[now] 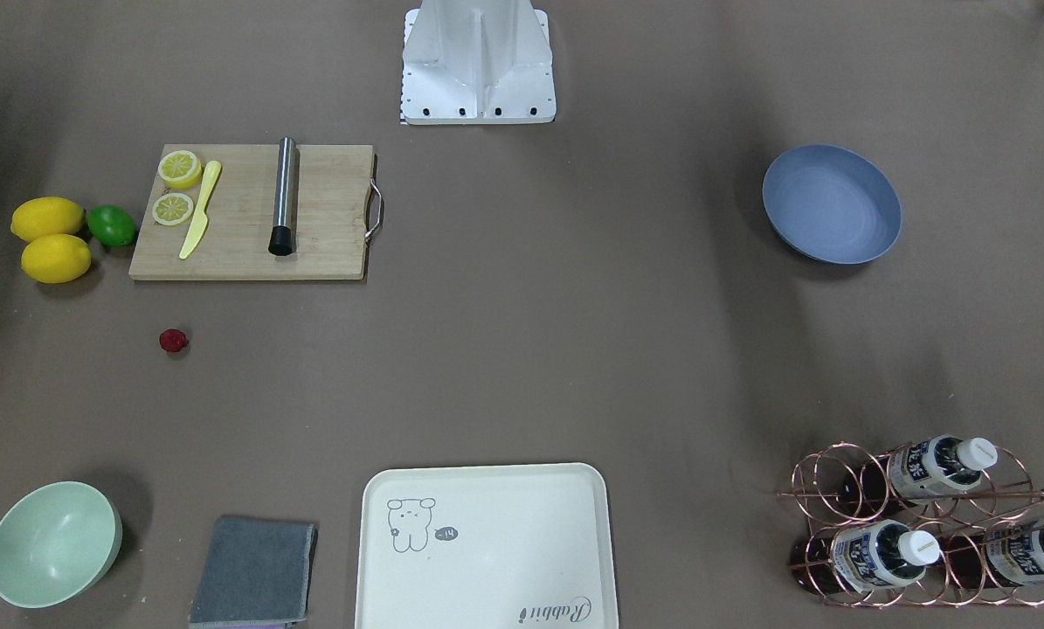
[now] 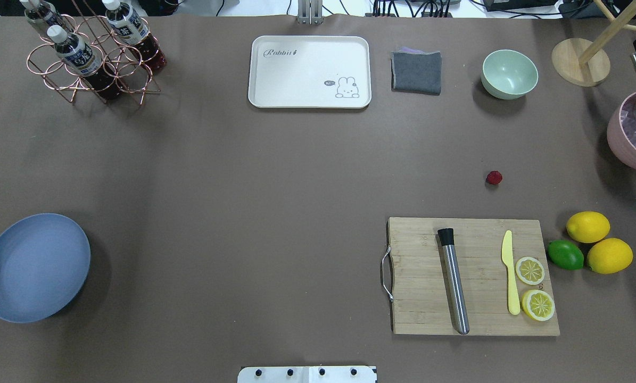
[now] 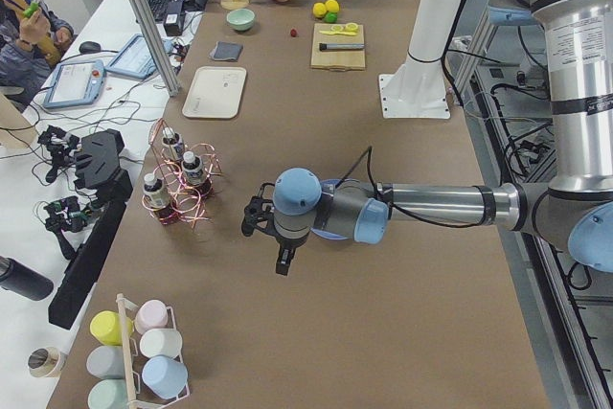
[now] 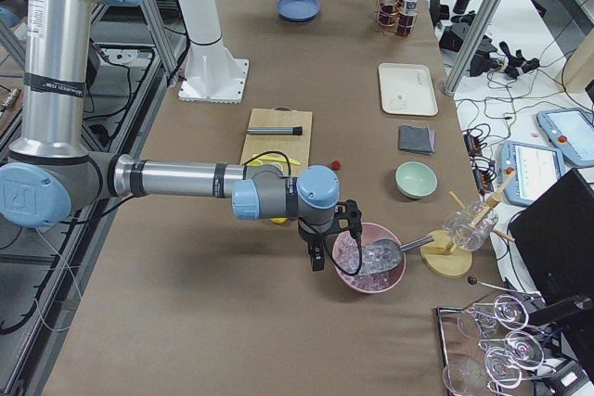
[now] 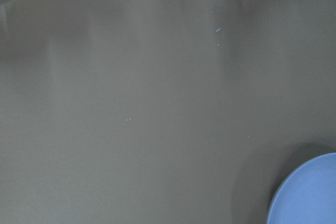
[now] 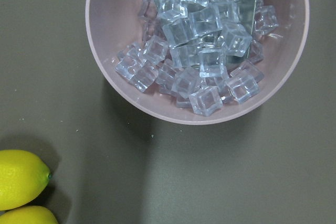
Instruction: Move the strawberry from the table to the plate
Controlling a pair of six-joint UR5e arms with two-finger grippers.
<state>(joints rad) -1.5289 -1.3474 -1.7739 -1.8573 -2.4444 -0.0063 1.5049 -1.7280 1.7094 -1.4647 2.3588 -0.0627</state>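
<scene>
Strawberry (image 2: 494,177) lies alone on the bare tabletop (image 2: 270,186), well apart from both sets of fingers and closer to the right ones. It sits just off the long edge of the wooden cutting board (image 2: 472,276).

The right arm reaches out level over the tabletop with its silver forearm horizontal. Its wrist is bent so that the right fingers (image 4: 316,257) point straight down, clear of the surface. They hang just beside the pink bowl (image 6: 131,93) of ice cubes (image 6: 205,56). Two lemons (image 6: 21,179) lie a little to the other side, and the strawberry is beyond those, further along the tabletop. These fingers show only from the side, but they are parted wide.

The left arm mirrors that pose at the opposite end, with its forearm stretched flat and its wrist turned down. The left fingers (image 3: 283,261) hang above the brown surface. They are spread wide too. The blue-grey plate (image 2: 34,267) lies near them, and its rim shows at the corner of the left wrist view. The strawberry is far across the tabletop from it.
</scene>
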